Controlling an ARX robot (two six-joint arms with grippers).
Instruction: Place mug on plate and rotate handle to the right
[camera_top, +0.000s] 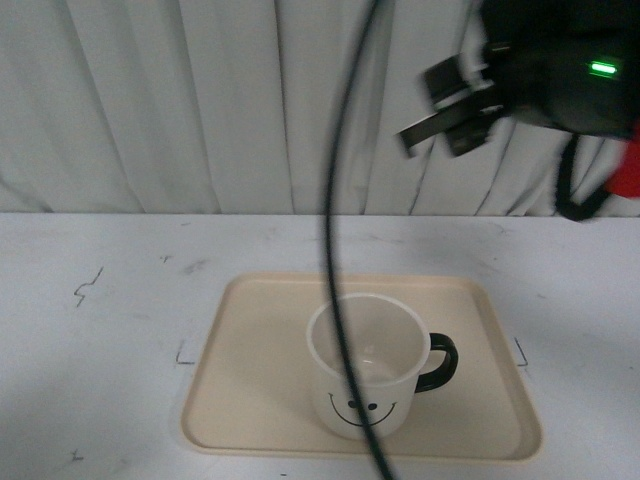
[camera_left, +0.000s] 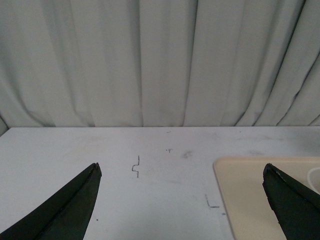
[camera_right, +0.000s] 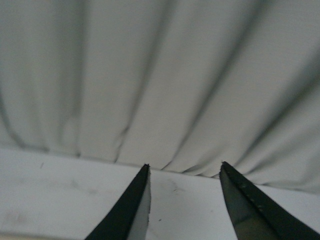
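Note:
The white mug (camera_top: 367, 365) stands upright on the beige plate (camera_top: 260, 380), its smiley face towards the camera. Its black handle (camera_top: 440, 362) points to the right. High above the plate's far right corner my right gripper (camera_top: 440, 125) hangs open and empty. In the right wrist view the right gripper (camera_right: 184, 169) frames only curtain and bare table. My left gripper (camera_left: 181, 172) is open over the table left of the plate (camera_left: 250, 195); a sliver of the mug's rim (camera_left: 315, 176) shows at that view's edge. The left arm is out of the front view.
A black cable (camera_top: 335, 250) hangs down across the front view, passing in front of the mug. A grey pleated curtain (camera_top: 200, 100) backs the white table (camera_top: 90, 350). Small pen marks (camera_top: 88, 287) dot the tabletop left of the plate.

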